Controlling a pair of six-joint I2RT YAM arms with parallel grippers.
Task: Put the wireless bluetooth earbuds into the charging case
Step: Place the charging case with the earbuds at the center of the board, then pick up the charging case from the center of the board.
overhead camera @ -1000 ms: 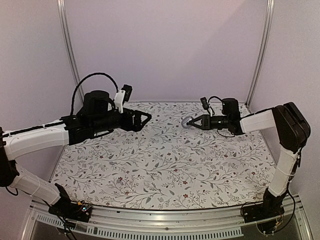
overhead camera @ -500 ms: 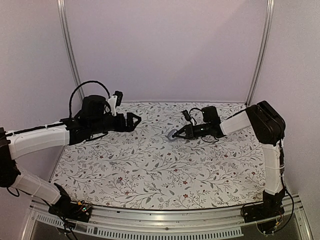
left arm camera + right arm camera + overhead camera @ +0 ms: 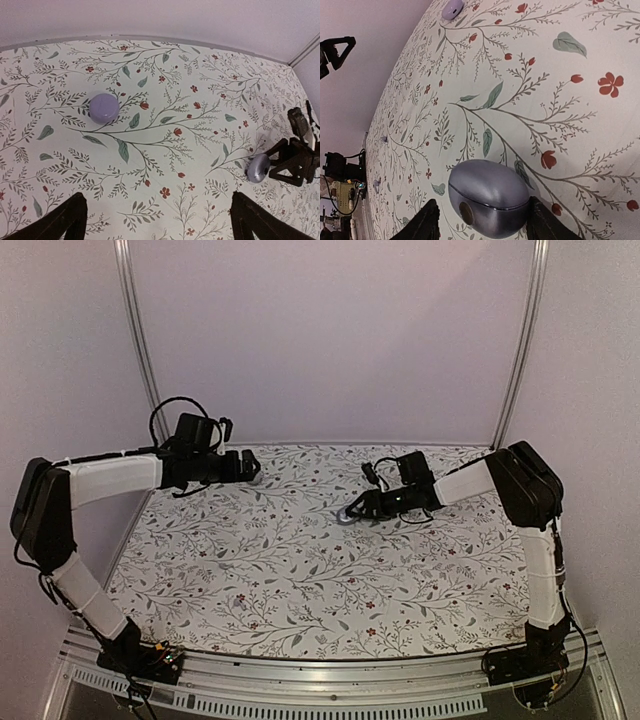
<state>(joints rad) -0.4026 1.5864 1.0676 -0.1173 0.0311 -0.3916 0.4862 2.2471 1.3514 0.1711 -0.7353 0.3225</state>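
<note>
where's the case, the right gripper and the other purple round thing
charging case (image 3: pixel 487 192): right wrist view, domed top
right gripper (image 3: pixel 271 162): left wrist view, right edge
round lavender thing (image 3: pixel 104 108): left wrist view, top

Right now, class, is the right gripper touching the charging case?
Cannot tell. Right wrist view: right gripper straddles the charging case; one finger clears it, the other meets its outline.

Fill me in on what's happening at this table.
The right gripper straddles the closed lavender case on the floral cloth, jaws loose around it rather than clamped. The left gripper hovers wide open at the back left, facing a second lavender round thing. The earbuds can't be picked out for sure.
</note>
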